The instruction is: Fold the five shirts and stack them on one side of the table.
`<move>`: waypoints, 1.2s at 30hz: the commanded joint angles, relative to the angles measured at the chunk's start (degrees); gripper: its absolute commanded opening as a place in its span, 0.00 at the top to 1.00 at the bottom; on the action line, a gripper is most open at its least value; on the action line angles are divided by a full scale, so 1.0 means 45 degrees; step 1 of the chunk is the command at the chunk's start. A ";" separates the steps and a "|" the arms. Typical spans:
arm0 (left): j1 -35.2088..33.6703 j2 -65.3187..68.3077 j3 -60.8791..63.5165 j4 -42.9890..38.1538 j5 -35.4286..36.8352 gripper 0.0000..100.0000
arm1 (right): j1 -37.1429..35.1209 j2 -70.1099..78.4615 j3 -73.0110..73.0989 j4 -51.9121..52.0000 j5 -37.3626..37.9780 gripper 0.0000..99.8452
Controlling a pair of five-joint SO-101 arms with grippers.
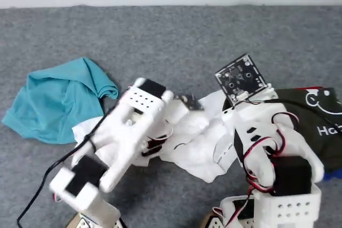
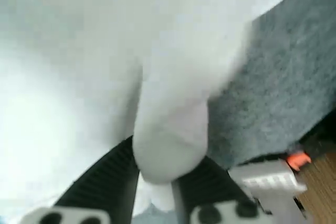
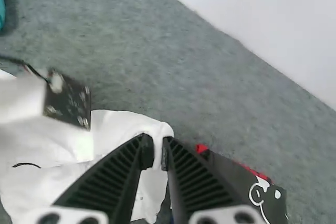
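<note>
A crumpled white shirt (image 1: 197,148) lies in the middle of the grey table between the two arms. My left gripper (image 1: 179,111) is shut on a fold of this white shirt (image 2: 105,51), which bulges out between its black fingers (image 2: 113,174). My right gripper (image 3: 156,148) is shut, its tips just over the far edge of the white shirt (image 3: 47,182), and I cannot tell if cloth is pinched. In the high view the right gripper (image 1: 231,111) sits under its camera board. A teal shirt (image 1: 53,102) lies bunched at the left. A black printed shirt (image 1: 315,110) lies at the right.
The grey table cover (image 1: 176,36) stretches bare toward the back wall. Red cloth (image 3: 202,149) peeks from under the black shirt (image 3: 236,182). The left arm's camera board (image 3: 65,100) stands close to the right gripper. A black cable (image 1: 37,190) trails at the front left.
</note>
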 commanded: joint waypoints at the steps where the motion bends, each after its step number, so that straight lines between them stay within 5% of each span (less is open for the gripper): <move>1: -0.0313 -0.3009 -0.0459 0.0352 -0.0234 0.99 | 0.0205 -0.0147 -0.0059 -0.0225 -0.0059 0.99; 13: -0.4767 -0.9944 -0.0459 0.0313 -0.0215 0.99 | 0.0889 -0.0147 -0.0567 -0.0088 -0.0137 0.99; 20: -0.6408 -1.3226 -0.0459 -0.0918 -0.0215 0.99 | 0.1534 -0.0088 -0.5451 0.1358 -0.0156 0.99; 25: -0.6642 -1.4730 -0.0381 -0.2403 -0.0215 0.99 | 0.1612 -0.0029 -0.9475 0.2237 -0.0156 0.99; 36: -0.6623 -1.4984 -0.2393 -0.2364 -0.0137 0.99 | 0.1924 -0.0010 -1.4613 0.3136 -0.1035 0.99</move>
